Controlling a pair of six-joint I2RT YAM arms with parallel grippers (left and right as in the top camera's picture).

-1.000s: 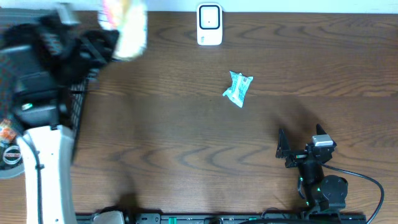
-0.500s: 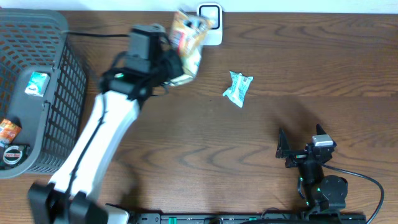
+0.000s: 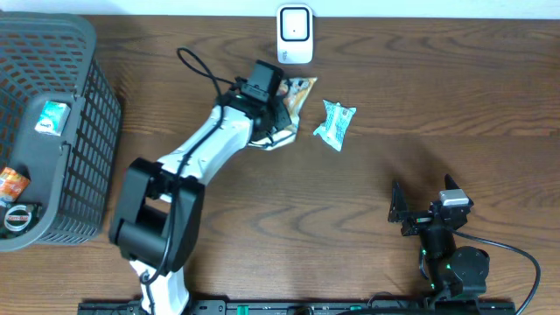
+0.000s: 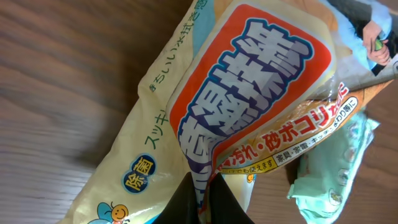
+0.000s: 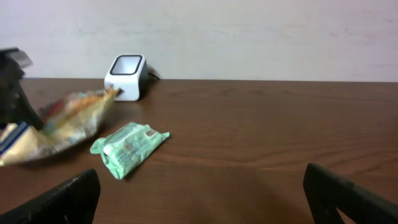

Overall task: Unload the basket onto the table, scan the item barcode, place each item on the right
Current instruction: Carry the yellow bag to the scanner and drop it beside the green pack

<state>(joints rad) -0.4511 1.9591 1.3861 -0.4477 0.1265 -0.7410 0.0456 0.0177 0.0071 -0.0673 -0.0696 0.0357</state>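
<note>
A cream pouch [image 4: 249,93] with an orange label and blue Japanese lettering hangs pinched at its edge in my left gripper [image 4: 204,180], which is shut on it. From overhead the pouch [image 3: 297,92] lies low over the table just below the white barcode scanner [image 3: 295,35], with the left gripper [image 3: 271,109] over it. A green packet [image 3: 335,124] lies right beside the pouch. My right gripper [image 5: 202,193] stands open and empty near the front right, well short of the green packet [image 5: 127,148]. No barcode shows on the pouch.
A dark mesh basket [image 3: 87,52] stands at the left edge and holds a small green packet [image 3: 54,116] and a round tin [image 3: 22,217]. The scanner [image 5: 126,76] faces up at the table's back edge against a pale wall.
My left arm has swung from above the basket to the right and down, carrying the pouch to the spot beside the green packet. The right arm has not moved.
</note>
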